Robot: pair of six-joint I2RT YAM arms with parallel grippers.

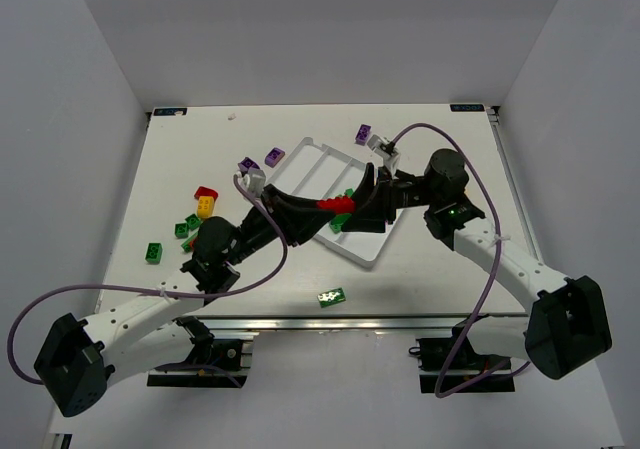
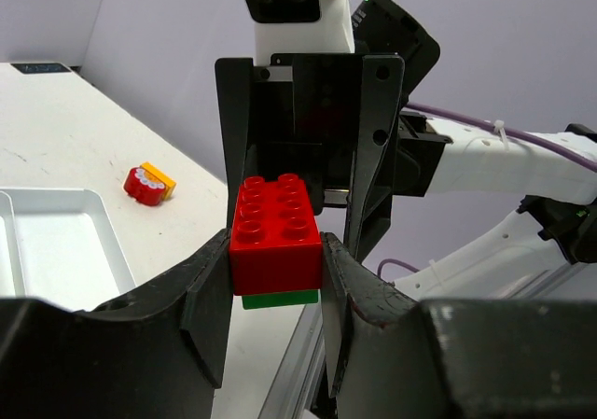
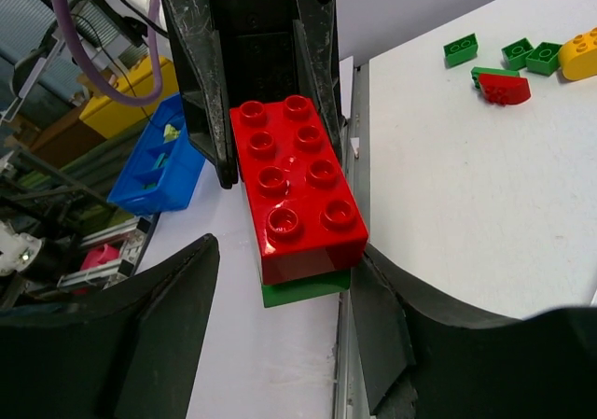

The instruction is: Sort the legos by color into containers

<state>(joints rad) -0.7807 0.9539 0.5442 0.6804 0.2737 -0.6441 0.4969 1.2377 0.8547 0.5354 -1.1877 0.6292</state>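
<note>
L tool (image 2: 275, 284) clamped on red lego (image 2: 277, 237) w/ green lego (image 2: 280, 299) stuck under; R tool (image 3: 284, 279) jaws apart, straddling same pair, over white tray (image 1: 303, 157).

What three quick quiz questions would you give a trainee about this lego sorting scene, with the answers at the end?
1. True or false: the left gripper is shut on the red brick.
2. Multiple choice: the lower brick joined beneath the red brick is A yellow, B green, C purple.
3. Fill in: the right gripper flanks the red brick with a gap on one side, so it is ___.

Key: 1 true; 2 B; 3 open.
</note>
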